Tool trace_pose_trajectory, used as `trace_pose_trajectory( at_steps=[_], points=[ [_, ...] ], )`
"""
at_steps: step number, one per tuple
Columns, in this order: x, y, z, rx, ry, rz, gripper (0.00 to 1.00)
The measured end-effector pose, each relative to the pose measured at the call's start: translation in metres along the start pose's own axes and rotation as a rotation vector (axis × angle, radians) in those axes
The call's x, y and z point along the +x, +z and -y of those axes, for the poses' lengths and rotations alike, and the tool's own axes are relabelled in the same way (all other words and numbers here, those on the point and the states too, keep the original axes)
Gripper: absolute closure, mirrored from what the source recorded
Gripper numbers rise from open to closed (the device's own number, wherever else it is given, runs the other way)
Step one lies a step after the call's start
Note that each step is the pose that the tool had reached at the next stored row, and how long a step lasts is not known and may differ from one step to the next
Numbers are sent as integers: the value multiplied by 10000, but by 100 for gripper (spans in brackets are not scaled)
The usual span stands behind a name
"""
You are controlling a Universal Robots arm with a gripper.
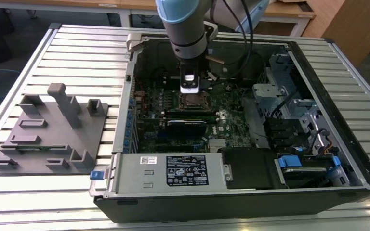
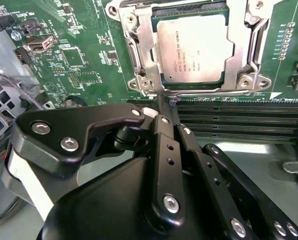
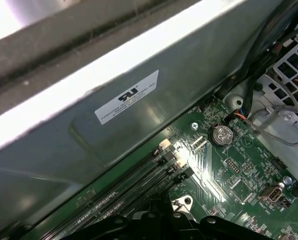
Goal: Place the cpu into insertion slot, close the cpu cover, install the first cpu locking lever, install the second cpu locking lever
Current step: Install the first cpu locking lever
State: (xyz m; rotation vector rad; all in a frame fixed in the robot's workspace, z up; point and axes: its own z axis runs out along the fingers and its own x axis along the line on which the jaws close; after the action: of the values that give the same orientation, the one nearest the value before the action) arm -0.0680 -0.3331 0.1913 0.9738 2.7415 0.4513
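tips at the socket edge, cpu seated, cover down over it

the computer case [image 1: 236, 206] is open on top, so i have free room straight above. its far wall, in the upper middle of the exterior view, stands near my arm, and a sideways swing could knock it. on the green board [image 2: 78, 65] the long black memory slots [image 2: 239, 119] lie just beside my gripper [image 2: 169, 102], whose fingers are drawn together with no gap i can see; a slip there would scrape them. the insertion slot [image 1: 190, 101] sits directly under me, with the cpu cover [image 2: 240, 55] flat on it and the cpu [image 2: 194, 47] showing through its window. the thin locking lever [image 2: 214, 93] runs along the socket edge at my tips. i cannot tell whether i truly pinch it; if i do, i judge it could spring free from a shallow hold.
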Motion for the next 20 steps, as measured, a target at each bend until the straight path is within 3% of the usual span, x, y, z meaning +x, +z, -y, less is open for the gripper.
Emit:
trace_pose_trajectory(
  at_steps=[20],
  points=[
    [14, 23, 54, -123, 136, -75, 90]
  ],
)
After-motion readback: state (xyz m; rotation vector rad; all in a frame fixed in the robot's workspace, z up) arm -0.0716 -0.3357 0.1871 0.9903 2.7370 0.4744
